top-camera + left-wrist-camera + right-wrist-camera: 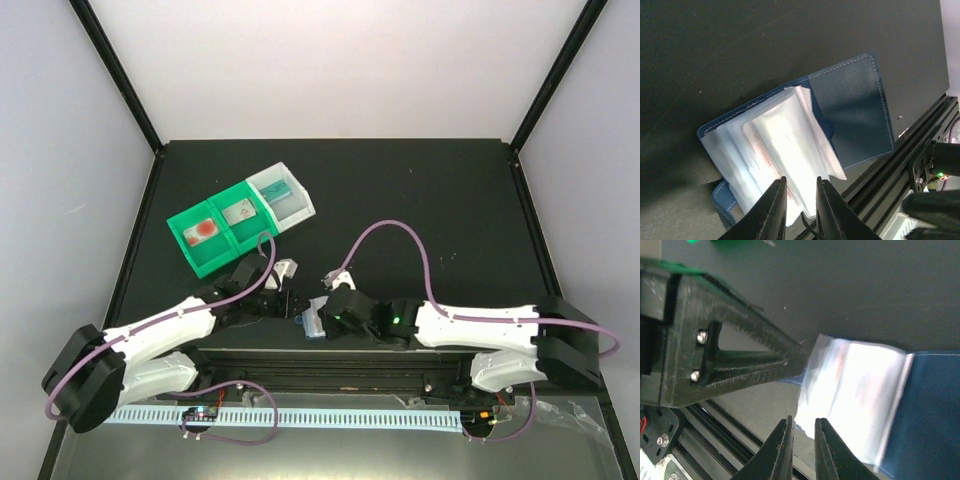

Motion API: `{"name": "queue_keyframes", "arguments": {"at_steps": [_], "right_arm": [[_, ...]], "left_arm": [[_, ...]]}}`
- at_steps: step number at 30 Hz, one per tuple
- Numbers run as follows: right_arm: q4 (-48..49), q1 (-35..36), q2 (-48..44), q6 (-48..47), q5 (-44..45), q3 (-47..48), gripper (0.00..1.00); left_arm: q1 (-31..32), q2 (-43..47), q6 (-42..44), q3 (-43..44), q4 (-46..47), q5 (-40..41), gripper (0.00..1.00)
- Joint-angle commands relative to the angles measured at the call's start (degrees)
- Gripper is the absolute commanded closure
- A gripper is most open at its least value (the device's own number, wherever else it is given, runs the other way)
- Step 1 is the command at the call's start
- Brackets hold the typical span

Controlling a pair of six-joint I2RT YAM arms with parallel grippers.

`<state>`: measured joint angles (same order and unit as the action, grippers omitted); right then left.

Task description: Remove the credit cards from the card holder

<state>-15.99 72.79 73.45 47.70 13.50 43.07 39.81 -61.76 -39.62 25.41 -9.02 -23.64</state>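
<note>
A: Black table (420, 200), green tray (212, 264) far left. Where is your holder (312, 324)?

B: Open at the near edge, between your left gripper (800, 181) and right gripper (803, 421). Clear sleeves (790, 130) fan up with pale cards (771, 150) inside (red print on one).

A: And your grip?

B: Left shows a narrow gap over the sleeves' edge. Right is almost closed at a sleeve's corner. Whether either pinches plastic, you cannot tell.

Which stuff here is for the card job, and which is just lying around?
For the job: dark blue stitched card holder; pale thin plastic cards tucked inside it.
Lying about: green plastic compartment tray; white slotted plastic strip.
</note>
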Motion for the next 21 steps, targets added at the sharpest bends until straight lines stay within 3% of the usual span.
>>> {"name": "queue_keyframes", "arguments": {"at_steps": [1,5,12,21], "right_arm": [[7.5,0.6,6.3,-1.2,-5.4,1.5,0.85],[3.9,0.5,11.1,-0.5,-2.1,3.9,0.82],[-1.5,0.6,13.7,-0.4,5.5,4.5,0.64],[-3.3,0.6,16.6,-0.5,7.9,5.0,0.47]], "left_arm": [[-1.8,-0.2,-0.8,-1.4,2.4,-2.0,0.83],[-3.1,-0.4,-0.6,-2.3,2.3,-2.0,0.83],[-3.2,-0.4,-0.1,-2.7,2.7,-2.0,0.84],[-3.3,-1.9,0.3,-3.3,2.7,-1.1,0.84]]}}
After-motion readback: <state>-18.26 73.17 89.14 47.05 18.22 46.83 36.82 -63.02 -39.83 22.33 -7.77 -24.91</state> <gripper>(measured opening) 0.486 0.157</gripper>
